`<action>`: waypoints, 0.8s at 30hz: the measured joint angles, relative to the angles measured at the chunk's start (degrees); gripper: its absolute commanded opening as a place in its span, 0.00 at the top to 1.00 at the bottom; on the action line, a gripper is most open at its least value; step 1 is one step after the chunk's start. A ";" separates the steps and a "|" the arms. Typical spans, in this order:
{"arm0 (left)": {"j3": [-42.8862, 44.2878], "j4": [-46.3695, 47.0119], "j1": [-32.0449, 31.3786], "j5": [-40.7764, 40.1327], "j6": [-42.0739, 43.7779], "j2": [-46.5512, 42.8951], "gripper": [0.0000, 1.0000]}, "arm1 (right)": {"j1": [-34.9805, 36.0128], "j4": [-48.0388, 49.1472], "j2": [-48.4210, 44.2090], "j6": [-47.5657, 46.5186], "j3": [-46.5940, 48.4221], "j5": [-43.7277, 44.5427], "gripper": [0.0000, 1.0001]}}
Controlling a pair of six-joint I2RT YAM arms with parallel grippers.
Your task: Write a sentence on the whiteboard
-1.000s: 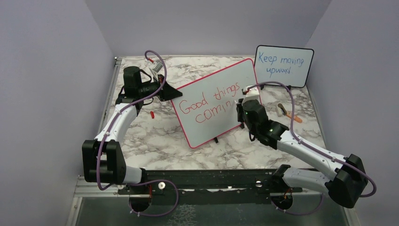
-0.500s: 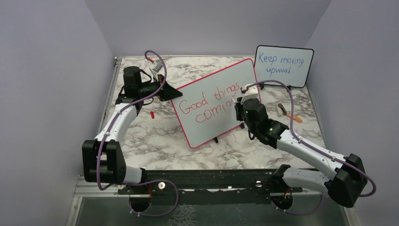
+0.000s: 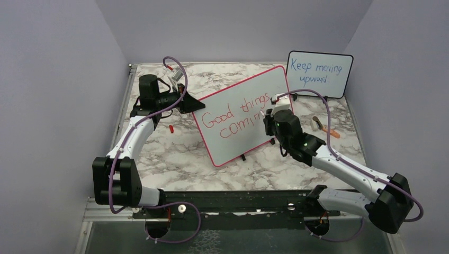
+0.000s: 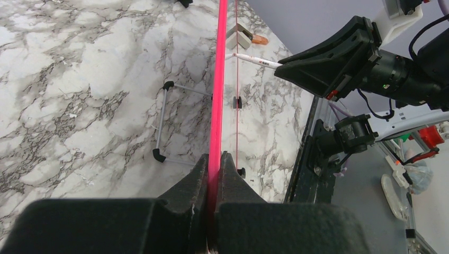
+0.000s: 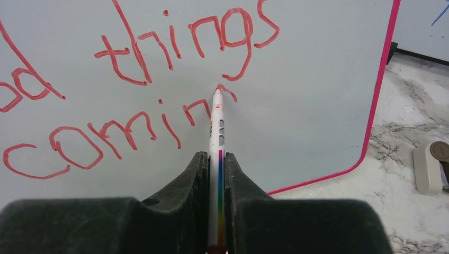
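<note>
Whiteboard (image 3: 241, 84): stands tilted on its small black feet in the middle of the tabletop (image 3: 174, 153), writing face toward the right arm
Left fingers (image 4: 193, 180): pinched narrow on the board's red-pink frame near its upper left corner, bracing it edge-on
Right fingers (image 5: 196, 174): closed on the barrel of the marker (image 5: 218, 137), whose tip touches the board
Sentence (image 5: 159, 106): "Good things" above and "comin" below; the tip sits on the small arch after the "n", just under the tail of the upper "g"
Step in hand: starting the last "g", with the "n" done
Doing it well: keep light, even pressure square to the face, round out the bowl of the "g", then bring its tail down below the baseline
Room left: clear white to the right, enough for one letter before the frame
Risk: pushing hard could rock the board against the left grip; drifting upward would run into "things"
Nearby: the smaller black-framed board (image 3: 319, 74) stands right next to this one at the back right
</note>
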 measured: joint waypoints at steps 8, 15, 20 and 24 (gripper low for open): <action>0.02 -0.02 0.00 0.00 0.00 0.00 1.00 | 0.00 -1.88 -0.59 0.72 -0.09 -1.60 0.99; 0.02 -0.04 0.00 0.00 0.00 0.00 1.00 | 0.00 -3.34 -0.92 0.90 -0.70 -1.55 0.99; 0.07 -0.09 0.00 0.00 0.02 0.00 1.00 | 0.00 -4.20 -1.07 0.90 -1.07 -1.14 0.99; 0.07 -0.13 0.00 0.00 0.02 0.00 1.00 | 0.00 -4.26 -1.07 0.90 -1.09 -0.07 0.99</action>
